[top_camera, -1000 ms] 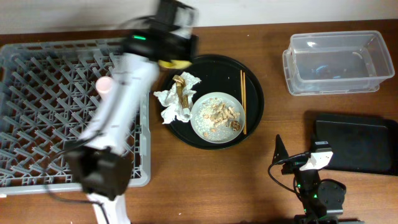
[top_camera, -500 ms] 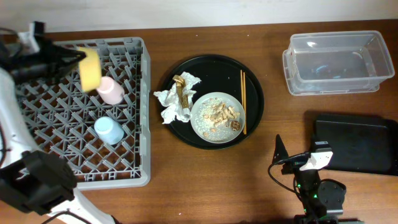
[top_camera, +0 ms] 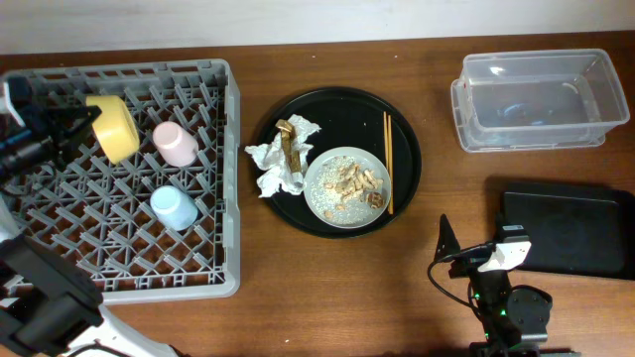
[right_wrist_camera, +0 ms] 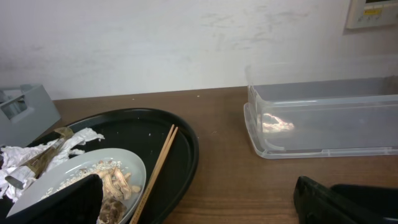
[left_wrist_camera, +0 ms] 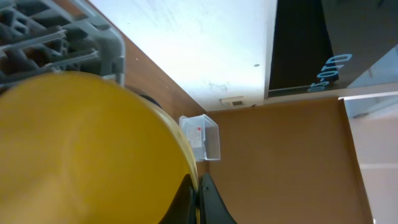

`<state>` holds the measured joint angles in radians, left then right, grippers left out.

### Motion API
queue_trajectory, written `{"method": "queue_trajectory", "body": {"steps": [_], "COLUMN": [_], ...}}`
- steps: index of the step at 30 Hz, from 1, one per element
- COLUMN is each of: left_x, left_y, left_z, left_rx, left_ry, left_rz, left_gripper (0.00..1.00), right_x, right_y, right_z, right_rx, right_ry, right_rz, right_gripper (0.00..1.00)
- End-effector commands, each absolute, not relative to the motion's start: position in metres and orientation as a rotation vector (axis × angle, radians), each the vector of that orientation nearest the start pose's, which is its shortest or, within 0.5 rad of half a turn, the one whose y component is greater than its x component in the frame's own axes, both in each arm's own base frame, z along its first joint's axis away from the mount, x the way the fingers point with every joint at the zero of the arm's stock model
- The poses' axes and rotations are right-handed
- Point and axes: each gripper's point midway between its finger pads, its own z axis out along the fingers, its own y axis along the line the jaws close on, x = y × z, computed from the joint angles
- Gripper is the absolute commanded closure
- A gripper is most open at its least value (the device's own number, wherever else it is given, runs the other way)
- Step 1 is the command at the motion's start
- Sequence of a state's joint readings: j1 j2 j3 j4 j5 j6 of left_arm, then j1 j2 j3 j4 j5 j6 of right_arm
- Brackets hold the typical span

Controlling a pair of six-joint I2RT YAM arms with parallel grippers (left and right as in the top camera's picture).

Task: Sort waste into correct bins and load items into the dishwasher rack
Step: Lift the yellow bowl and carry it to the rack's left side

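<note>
Two arms noted, overhead view read as a clock face with 12 at the wall. Left pincer (top_camera: 71, 123) sits over the dishwasher rack (top_camera: 230, 178) toward its 10 o'clock corner, jaws pressed together on the rim of the yellow bowl (top_camera: 111, 127). The bowl lies at the pincer's 3 o'clock, tilted on edge over the pegs; cannot tell whether it touches the lattice. The left wrist view is filled at lower left by the bowl's yellow wall (left_wrist_camera: 81, 149), with a dark finger (left_wrist_camera: 200, 198) tight against its edge. A pink cup (top_camera: 175, 143) stands in the rack just beside the bowl at its 3 o'clock; a light-blue cup (top_camera: 174, 207) stands at the bowl's 5 o'clock, apart from it. Right pincer (top_camera: 448, 254) hovers near the table's 5 o'clock, jaws spread wide, nothing between them. The black container (top_camera: 566, 233) lies at its 3 o'clock, the clear tub (top_camera: 531, 59) at its 1 o'clock, well apart. The round black tray (top_camera: 407, 149) lies at its 11 o'clock, carrying the speckled plate (top_camera: 316, 198) with food scraps (top_camera: 352, 181), chopsticks (top_camera: 388, 164) along the plate's 3 o'clock side, and crumpled napkins (top_camera: 273, 164) with a brown-gold wrapper (top_camera: 290, 144) at the plate's 10 o'clock.
</note>
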<state>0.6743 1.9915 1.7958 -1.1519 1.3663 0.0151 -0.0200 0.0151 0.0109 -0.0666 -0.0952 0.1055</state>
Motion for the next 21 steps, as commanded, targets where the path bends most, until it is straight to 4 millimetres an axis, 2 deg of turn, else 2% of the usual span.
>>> {"method": "queue_trajectory", "body": {"steps": [1, 3, 5, 9, 17, 21], "left_x": [0.414, 0.413, 0.419, 0.427, 0.431, 0.438], "left_y": [0.13, 0.138, 0.147, 0.154, 0.155, 0.14], "left_z": [0.246, 0.237, 0.219, 0.198, 0.184, 0.184], "left_rx": [-0.477, -0.481, -0.504, -0.498, -0.493, -0.448], "left_ry": [1.926, 1.86, 1.849, 1.83, 1.794, 1.812], "left_rz": [-1.53, -1.58, -1.59, -1.614, -1.671, -1.685], "left_gripper": [1.0, 1.0, 1.0, 1.0, 1.0, 1.0], "right_x": [0.246, 0.246, 0.246, 0.246, 0.246, 0.246], "right_y": [0.009, 0.009, 0.009, 0.009, 0.009, 0.009], "right_z": [0.156, 0.156, 0.156, 0.156, 0.156, 0.156], "right_rx": [0.044, 0.044, 0.044, 0.043, 0.044, 0.044], "right_ry": [1.65, 1.65, 1.65, 1.65, 1.65, 1.65], "right_rz": [0.136, 0.136, 0.136, 0.136, 0.136, 0.136], "right_gripper": [0.02, 0.02, 0.02, 0.02, 0.02, 0.02]}}
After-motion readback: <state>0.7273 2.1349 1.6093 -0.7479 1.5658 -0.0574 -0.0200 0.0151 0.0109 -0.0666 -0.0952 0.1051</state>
